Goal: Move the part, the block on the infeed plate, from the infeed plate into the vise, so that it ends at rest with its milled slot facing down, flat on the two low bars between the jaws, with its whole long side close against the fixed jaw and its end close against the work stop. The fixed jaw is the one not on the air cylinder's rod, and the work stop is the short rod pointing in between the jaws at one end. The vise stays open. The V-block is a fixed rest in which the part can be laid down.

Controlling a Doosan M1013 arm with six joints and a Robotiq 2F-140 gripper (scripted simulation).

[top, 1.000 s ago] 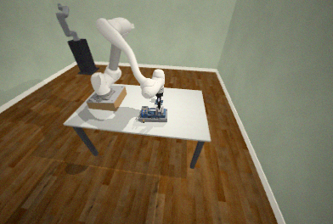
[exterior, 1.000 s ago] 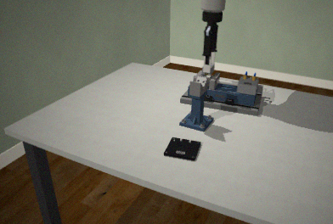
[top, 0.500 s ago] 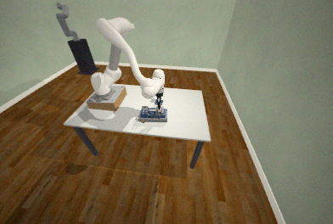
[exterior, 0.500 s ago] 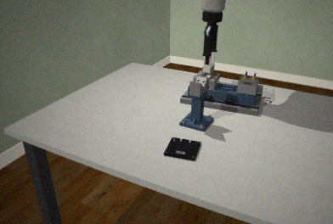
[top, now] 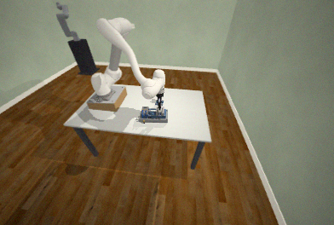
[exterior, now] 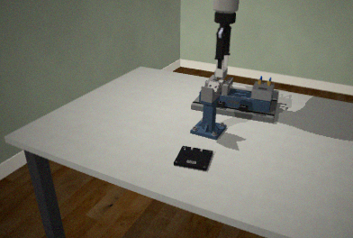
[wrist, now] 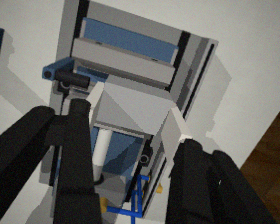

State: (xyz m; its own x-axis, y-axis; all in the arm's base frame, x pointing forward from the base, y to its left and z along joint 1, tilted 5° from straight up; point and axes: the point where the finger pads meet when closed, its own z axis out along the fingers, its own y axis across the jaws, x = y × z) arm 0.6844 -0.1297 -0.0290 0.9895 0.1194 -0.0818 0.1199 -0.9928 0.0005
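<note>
My gripper (wrist: 133,105) is shut on the part (wrist: 133,112), a light grey block held between the two black fingers. It hangs above the open vise (wrist: 131,90). One grey jaw (wrist: 123,62) lies just beyond the part; the other jaw is hidden under it. The work stop (wrist: 73,80), a short dark rod on a blue bracket, points in at the left end. The air cylinder's white rod (wrist: 101,150) shows below the part. In the exterior view the gripper (exterior: 221,65) holds the part (exterior: 224,74) just above the vise (exterior: 243,99). The black infeed plate (exterior: 194,158) lies empty.
The V-block (exterior: 211,92) stands on a blue post (exterior: 208,119) right in front of the vise, close to the gripper. The arm's base sits on a wooden block (top: 107,99) at the table's far side. The vise also shows in the top view (top: 154,114).
</note>
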